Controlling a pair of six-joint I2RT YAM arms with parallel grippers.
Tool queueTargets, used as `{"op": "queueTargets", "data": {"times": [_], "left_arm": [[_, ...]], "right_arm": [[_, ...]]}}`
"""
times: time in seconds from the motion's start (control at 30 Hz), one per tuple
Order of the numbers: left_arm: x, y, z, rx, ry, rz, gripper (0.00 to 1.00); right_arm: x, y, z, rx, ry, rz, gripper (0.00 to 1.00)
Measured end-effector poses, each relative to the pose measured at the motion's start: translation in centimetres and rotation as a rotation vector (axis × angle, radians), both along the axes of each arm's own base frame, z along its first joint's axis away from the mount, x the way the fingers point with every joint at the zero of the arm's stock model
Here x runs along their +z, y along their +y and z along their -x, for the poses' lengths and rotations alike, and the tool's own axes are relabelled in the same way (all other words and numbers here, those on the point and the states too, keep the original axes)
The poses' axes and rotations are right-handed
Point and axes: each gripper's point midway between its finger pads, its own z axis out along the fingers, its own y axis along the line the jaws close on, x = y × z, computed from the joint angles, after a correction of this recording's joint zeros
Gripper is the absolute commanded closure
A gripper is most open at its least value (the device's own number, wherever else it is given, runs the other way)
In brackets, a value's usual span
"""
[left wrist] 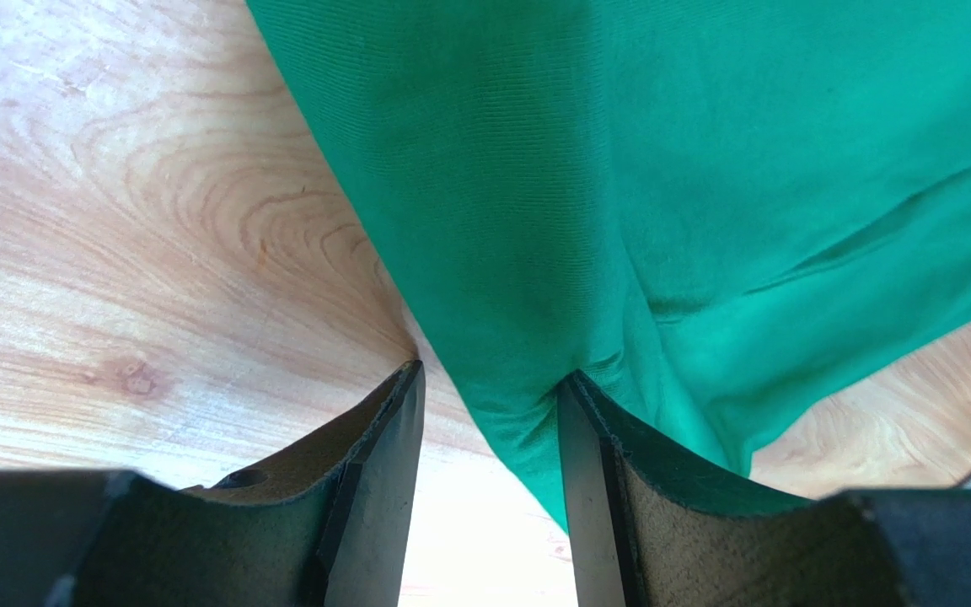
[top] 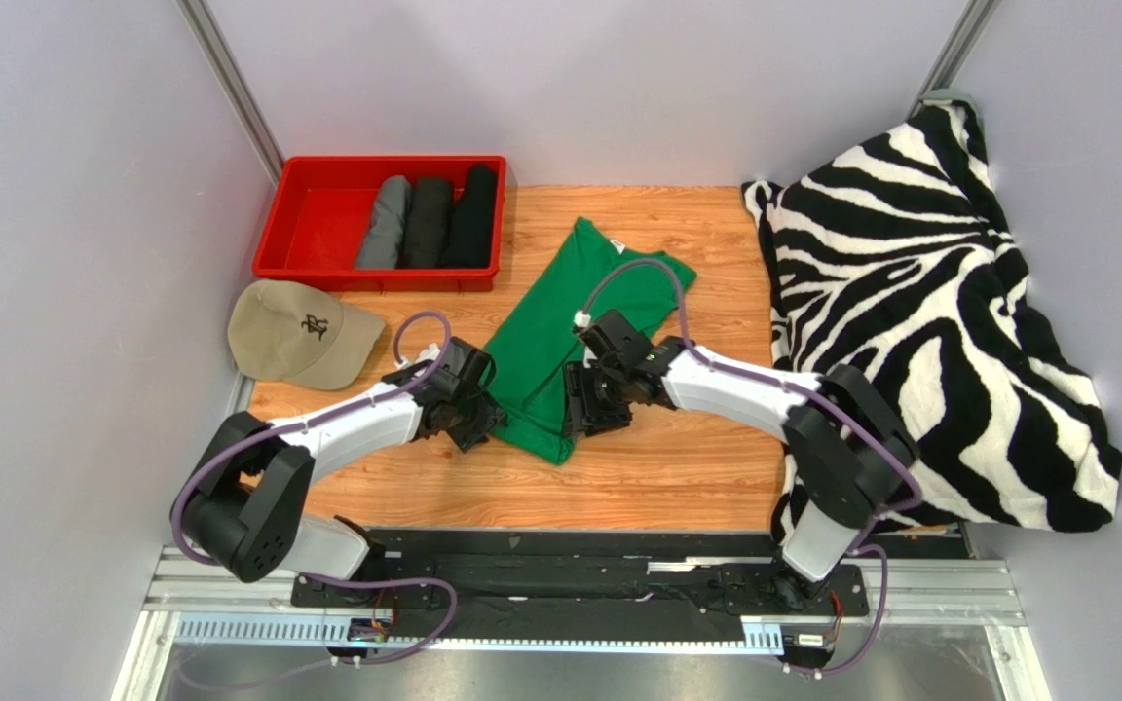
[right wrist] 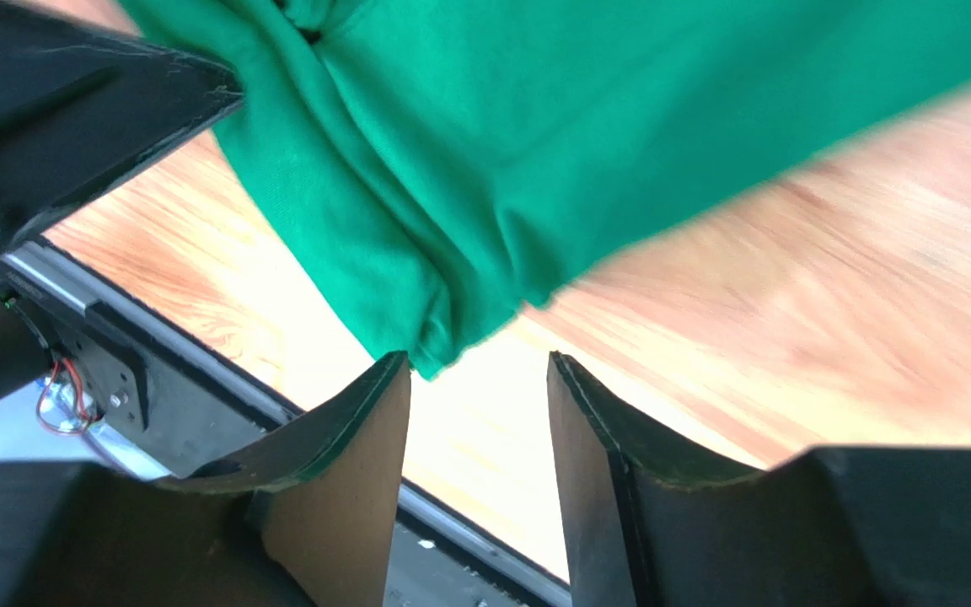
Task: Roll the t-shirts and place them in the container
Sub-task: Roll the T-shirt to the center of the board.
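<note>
Left claw is sitting low over the near end of the green t-shirt. Its jaws are standing moderately apart, and the bunched hem is dipping into the gap and brushing one finger, but nothing looks pinched. Right claw is hanging just beside that same end, jaws apart and empty, with the cloth's corner lying just off one fingertip; that view is a little smeared. The shirt is lying folded into a long strip across the middle of the counter, slanting from the near edge up toward the far edge. Off in the far left corner, the red tray is holding the grey roll and two black rolls, side by side. This cloth is looking light and limp, so I'm expecting it to sag, wrinkle and slide on the smooth wood. The best hold is probably the two corners of the near hem, one claw each and catching every layer, so the roll starts straight and tight.
</note>
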Motion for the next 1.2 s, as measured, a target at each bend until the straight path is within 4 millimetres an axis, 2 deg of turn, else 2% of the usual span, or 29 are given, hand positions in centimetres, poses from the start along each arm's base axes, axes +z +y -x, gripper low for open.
{"op": "queueTargets", "data": {"times": [0.13, 0.23, 0.43, 0.6, 0.7, 0.8, 0.9, 1.0, 1.2], "left_arm": [[-0.1, -0.1, -0.1, -0.006, 0.023, -0.017, 0.49], [-0.2, 0.0, 0.0, -0.010, 0.035, -0.027, 0.49], [-0.3, 0.0, -0.1, -0.019, 0.056, -0.044, 0.49], [-0.4, -0.2, -0.1, -0.027, 0.072, -0.050, 0.49], [-0.4, -0.2, -0.1, -0.033, 0.079, -0.056, 0.49], [-0.4, -0.2, -0.2, -0.038, 0.085, -0.057, 0.49], [-0.4, -0.2, -0.2, -0.041, 0.098, -0.054, 0.49], [-0.5, -0.2, -0.3, -0.053, 0.116, -0.056, 0.49], [-0.5, -0.3, -0.4, -0.080, 0.159, -0.055, 0.49]], "right_arm": [[1.8, -1.8, 0.2, -0.044, -0.147, -0.012, 0.50], [2.2, -2.1, 0.9, -0.047, -0.223, -0.001, 0.51], [1.5, -1.2, 2.3, -0.015, -0.303, 0.028, 0.52], [1.4, -0.6, 2.1, -0.014, -0.340, 0.030, 0.54], [0.5, -0.4, 2.1, -0.010, -0.337, 0.049, 0.64], [-0.5, -0.5, 2.4, -0.002, -0.328, 0.079, 0.58], [-0.6, -0.4, 2.6, 0.007, -0.351, 0.105, 0.53], [0.3, 0.3, 3.0, 0.050, -0.437, 0.144, 0.49], [4.7, 5.0, 5.6, 0.272, -0.729, 0.173, 0.42]]}}
